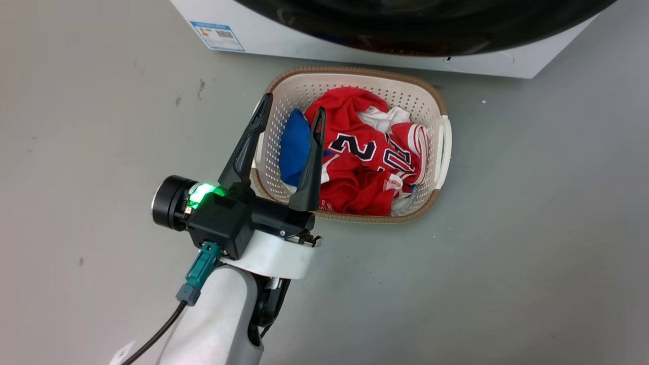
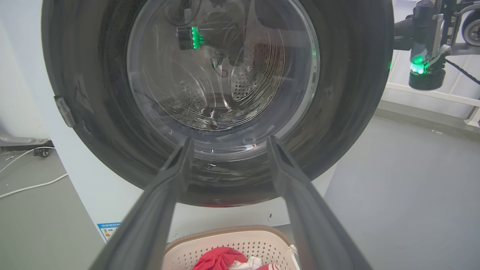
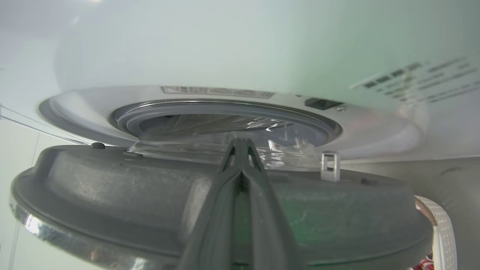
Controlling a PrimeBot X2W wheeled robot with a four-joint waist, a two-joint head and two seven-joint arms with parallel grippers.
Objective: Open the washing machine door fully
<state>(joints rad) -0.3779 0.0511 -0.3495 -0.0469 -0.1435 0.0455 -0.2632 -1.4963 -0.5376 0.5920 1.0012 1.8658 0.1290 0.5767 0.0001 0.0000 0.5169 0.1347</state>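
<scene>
Head view: the washing machine door (image 1: 431, 30), a glossy black disc, fills the 12 o'clock edge, hung on the white washing machine (image 1: 304, 45). Below it a laundry basket (image 1: 355, 71) sits on the floor with a red jersey (image 1: 365, 167) inside. The left claw (image 1: 294, 104) rises from 7 o'clock, its 2 fingers spread and holding nothing, tips over the basket's far-left part.

Left wrist view: the door's outer face (image 2: 356, 93) is seen head-on, with its domed glass bowl (image 2: 221, 75) at 12 o'clock between the open fingers of the left claw (image 2: 229, 139), which stands clear of it. The right arm (image 2: 423, 56) reaches to the door's edge at 2 o'clock.

Right wrist view: the door's grey inner side (image 3: 112, 195) lies from 8 to 4 o'clock, standing off the grey-gasketed drum opening (image 3: 225, 108) at 12 o'clock. The latch hook (image 3: 330, 166) is free of the machine. The right claw (image 3: 240, 140) has its fingers pressed together with nothing between them, lying along the inner side. Whether it bears on the door cannot be told.

Progress, as judged: the latch is released and the door is ajar, with a gap behind it. The wide outward swing to full opening is left to do.
</scene>
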